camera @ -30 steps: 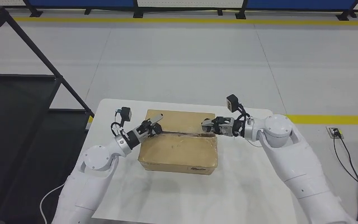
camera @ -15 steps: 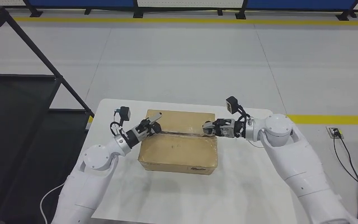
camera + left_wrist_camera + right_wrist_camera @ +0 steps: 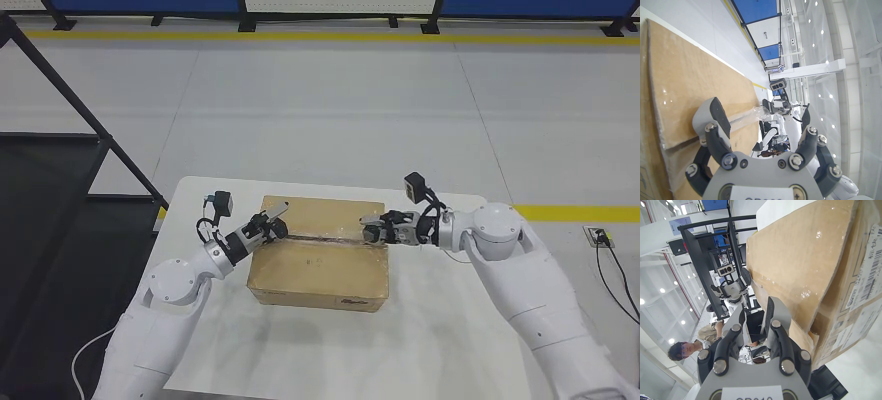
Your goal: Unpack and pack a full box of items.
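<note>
Your right gripper [image 3: 370, 231] is opening by the tape [image 3: 747, 116] at the right end of the box [image 3: 320, 275], and the strip runs lengthwise across its top toward your left gripper [image 3: 277, 221], spread wide.

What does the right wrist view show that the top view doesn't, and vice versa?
Right wrist view: printed labels on the end face of the cardboard box, and a frayed flap corner there. Top view: the whole table, with an arm at each end of the box. Both: the box's top, the clear tape along its seam, the left gripper, open, and the right gripper opposite it.
</note>
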